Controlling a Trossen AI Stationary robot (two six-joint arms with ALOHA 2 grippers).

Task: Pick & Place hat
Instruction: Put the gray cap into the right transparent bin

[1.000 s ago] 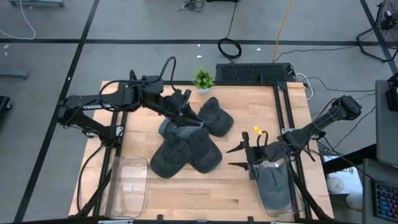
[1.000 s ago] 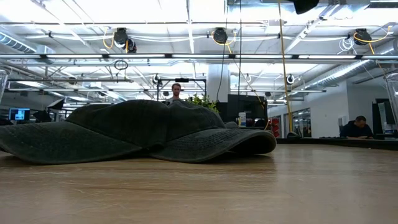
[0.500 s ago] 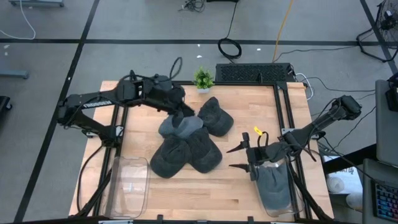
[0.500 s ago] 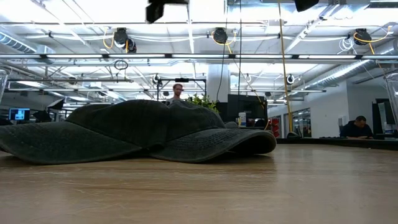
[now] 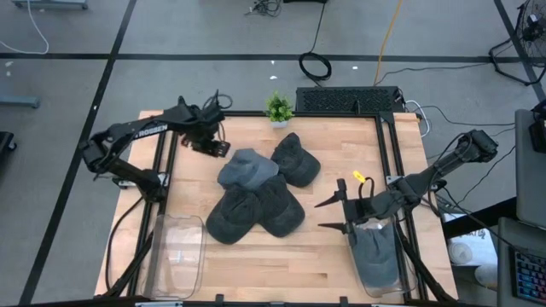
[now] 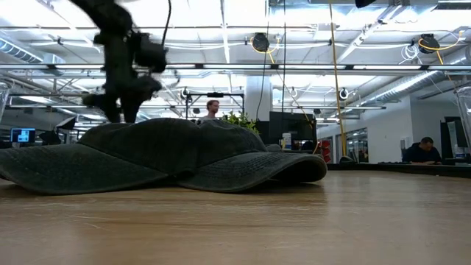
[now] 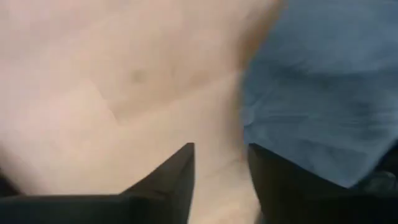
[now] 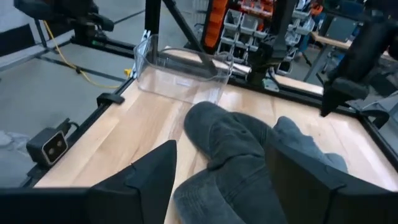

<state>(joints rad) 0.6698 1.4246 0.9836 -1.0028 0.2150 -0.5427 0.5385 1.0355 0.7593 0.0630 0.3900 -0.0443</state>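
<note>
1. Left gripper (image 5: 213,145) hovers empty beside the grey hat (image 5: 246,168), jaws parted with nothing between them, likely lining up a grasp.
2. Low down, it (image 6: 118,109) hangs just above the hat pile (image 6: 162,154).
3. Its wrist camera shows the hat (image 7: 323,93) just ahead, over bare table (image 7: 93,93).
4. Right gripper (image 8: 221,180) waits spread, hats (image 8: 230,155) ahead.

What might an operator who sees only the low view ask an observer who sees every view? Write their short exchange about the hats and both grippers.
Operator: How many hats are in that heap?
Observer: Four, in one pile at the table's centre.
Operator: Is the gripper above them holding one?
Observer: No. The left gripper is open and empty, beside the pale hat.
Operator: Where is the other gripper?
Observer: The right gripper is open, next to the right bin, which already holds a hat.
</note>
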